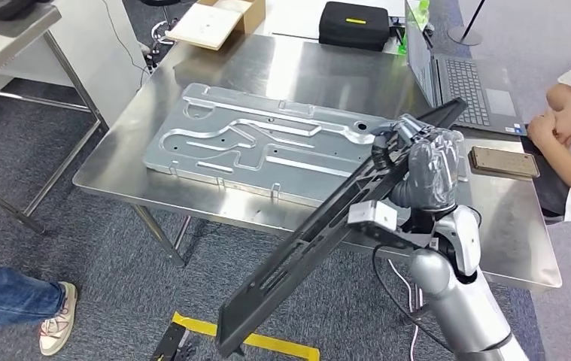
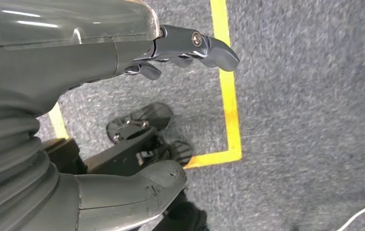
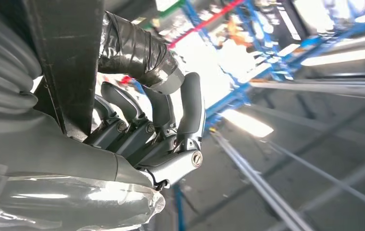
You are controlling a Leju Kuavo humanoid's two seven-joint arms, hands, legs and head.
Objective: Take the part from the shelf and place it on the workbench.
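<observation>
Right robot hand [image 1: 426, 167] gripped the long black part [image 1: 327, 233] slantwise over the bench's [image 1: 192, 192] near edge.
Its upper end reached over the bench toward the laptop [image 1: 455, 86]; its lower end hung off above the floor. The grey plate [image 1: 259, 143] filled the middle. Left robot hand [image 2: 185, 53] hung empty, fingers apart.

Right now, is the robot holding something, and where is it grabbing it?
Yes. Its right hand grips a long black part near its upper end, fingers wrapped around it, above the workbench. The left hand holds nothing.
</observation>
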